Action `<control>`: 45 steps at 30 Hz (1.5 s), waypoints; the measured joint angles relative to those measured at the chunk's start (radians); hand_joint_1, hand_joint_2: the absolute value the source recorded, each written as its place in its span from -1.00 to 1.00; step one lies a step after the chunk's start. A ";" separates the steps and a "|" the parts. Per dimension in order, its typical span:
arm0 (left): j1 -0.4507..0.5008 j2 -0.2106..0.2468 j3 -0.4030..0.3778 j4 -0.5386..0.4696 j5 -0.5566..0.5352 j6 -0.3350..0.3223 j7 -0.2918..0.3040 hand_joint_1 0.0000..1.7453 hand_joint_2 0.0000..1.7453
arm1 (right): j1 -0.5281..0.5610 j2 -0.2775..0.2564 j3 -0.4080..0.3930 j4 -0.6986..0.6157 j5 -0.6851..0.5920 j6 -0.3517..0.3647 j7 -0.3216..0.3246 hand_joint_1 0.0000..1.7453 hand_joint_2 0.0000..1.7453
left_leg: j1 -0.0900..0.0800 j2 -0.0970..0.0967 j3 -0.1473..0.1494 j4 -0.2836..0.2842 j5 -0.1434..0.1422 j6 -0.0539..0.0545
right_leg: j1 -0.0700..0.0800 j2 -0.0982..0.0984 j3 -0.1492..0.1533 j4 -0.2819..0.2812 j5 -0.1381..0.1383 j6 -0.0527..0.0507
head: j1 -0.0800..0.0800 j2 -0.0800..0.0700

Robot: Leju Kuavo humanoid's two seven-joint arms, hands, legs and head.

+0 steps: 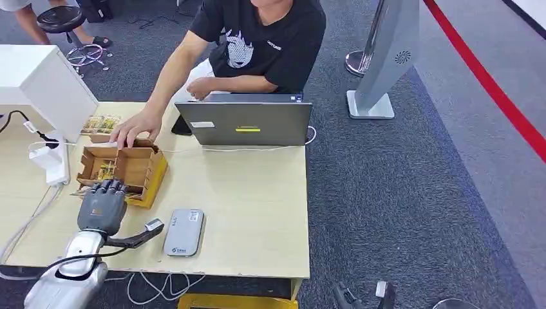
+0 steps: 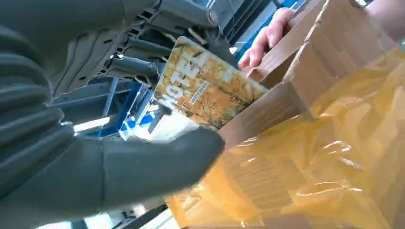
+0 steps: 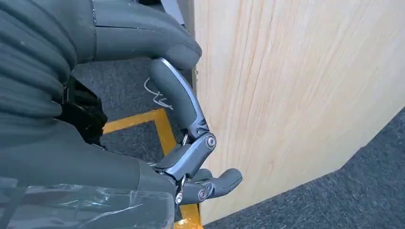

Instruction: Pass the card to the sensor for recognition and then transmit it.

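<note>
The right robot hand (image 3: pixel 191 157) hung beside the bench (image 3: pixel 296 95) edge, fingers curled on nothing. On the bench (image 1: pixel 257 206) lay the sensor (image 1: pixel 183 232). The left robot hand (image 1: pixel 103 205) pinched a card (image 2: pixel 205 88) at the box (image 1: pixel 138 168). A person's hand (image 1: pixel 132 129) rested on the box's far rim, beside a laptop (image 1: pixel 248 123).
</note>
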 joint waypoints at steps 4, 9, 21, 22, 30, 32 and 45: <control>-0.008 0.000 0.000 0.000 0.000 0.004 0.000 1.00 1.00 | 0.000 0.000 0.000 0.000 0.000 0.000 0.000 -1.00 1.00 | 0.000 0.000 0.000 0.000 0.000 0.000 | 0.000 0.000 0.000 0.000 0.000 0.000 | 0.000 0.000; -0.011 -0.002 0.000 0.000 0.000 0.004 0.000 1.00 1.00 | 0.000 0.000 0.000 0.001 0.000 0.000 0.000 -1.00 1.00 | 0.000 0.000 0.000 0.000 0.000 0.000 | 0.000 0.000 0.000 0.000 0.000 0.000 | 0.000 0.000; -0.003 -0.015 0.018 -0.029 0.001 0.040 -0.032 1.00 1.00 | 0.000 0.000 0.008 0.003 -0.003 0.001 -0.005 -1.00 1.00 | 0.000 0.000 0.000 0.000 0.000 0.000 | 0.000 0.000 0.000 0.000 0.000 0.000 | 0.000 0.000; -0.002 -0.016 0.021 -0.034 0.001 0.042 -0.035 1.00 1.00 | 0.000 0.000 0.008 0.004 -0.005 0.001 -0.005 -1.00 1.00 | 0.000 0.000 0.000 0.000 0.000 0.000 | 0.000 0.000 0.000 0.000 0.000 0.000 | 0.000 0.000; 0.000 -0.057 0.131 -0.151 0.007 0.036 -0.124 1.00 1.00 | 0.001 0.000 0.012 0.004 -0.013 0.000 -0.005 -1.00 1.00 | 0.000 0.000 0.000 0.000 0.000 0.000 | 0.000 0.000 0.000 0.000 0.000 0.000 | 0.000 0.000; -0.004 -0.073 0.158 -0.194 0.030 0.032 -0.158 1.00 1.00 | 0.001 -0.001 0.013 0.004 -0.018 -0.001 -0.002 -1.00 1.00 | 0.000 0.000 0.000 0.000 0.000 0.000 | 0.000 0.000 -0.001 0.000 0.000 0.000 | 0.000 0.000; -0.055 -0.175 0.245 -0.472 0.102 -0.090 -0.245 1.00 1.00 | 0.000 -0.007 0.014 0.005 -0.032 -0.001 0.004 -1.00 1.00 | 0.000 0.000 0.000 0.001 0.000 0.000 | 0.000 0.000 0.000 0.000 0.000 0.000 | 0.000 0.000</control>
